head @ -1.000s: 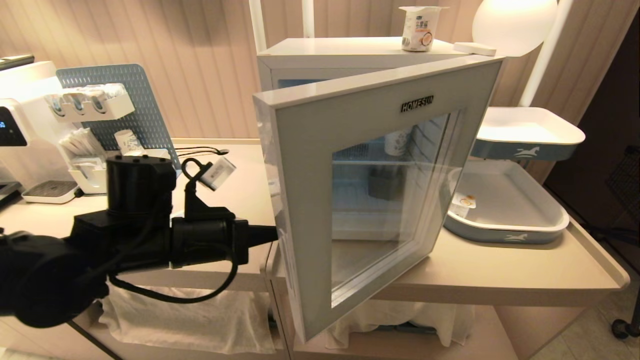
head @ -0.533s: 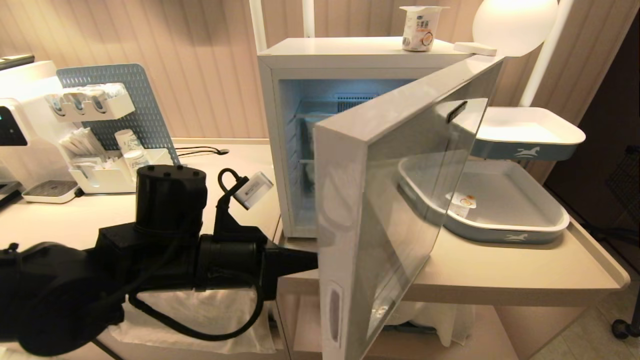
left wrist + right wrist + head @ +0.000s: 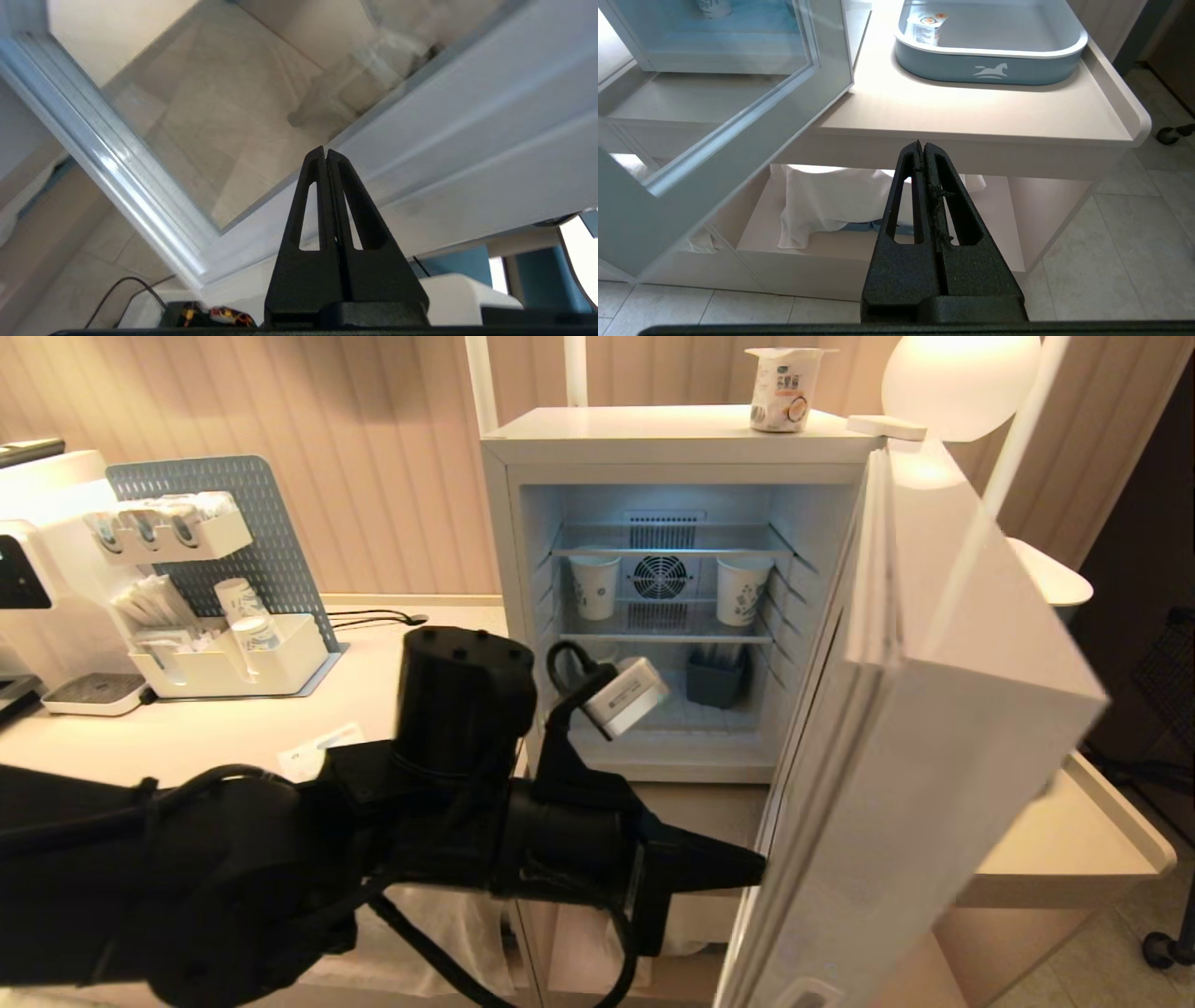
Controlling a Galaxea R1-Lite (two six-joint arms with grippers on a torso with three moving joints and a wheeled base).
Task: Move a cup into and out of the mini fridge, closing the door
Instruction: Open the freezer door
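Door: we see the pale framed glass door (image 3: 896, 728) of the white boxy HOMESUN mini fridge (image 3: 672, 439) swung wide, edge-on to our head view, hinged at the fridge's right side; its glass and pale inner frame (image 3: 420, 140) fill the left wrist view
Left pincer: our black left pincer (image 3: 752, 873) has its fingers pressed flat together, gripping nothing; its tip sits at the door's inner face near the lower edge
Right pincer: our right pincer (image 3: 923, 149) is pressed together and empty; it hangs low in front of the beige surface (image 3: 971, 116), pointing at the shelf beneath
Cup: one small white yogurt-style tub with a flat foil lid (image 3: 784, 387) stands on top of the fridge near its right rear corner; another such tub (image 3: 924, 28) lies in the blue-grey tray (image 3: 990, 70) on the surface
Inside the fridge: two taller paper cups (image 3: 595, 586) stand on the wire shelf either side of the rear fan (image 3: 660, 577); a dark small container (image 3: 714, 677) sits below
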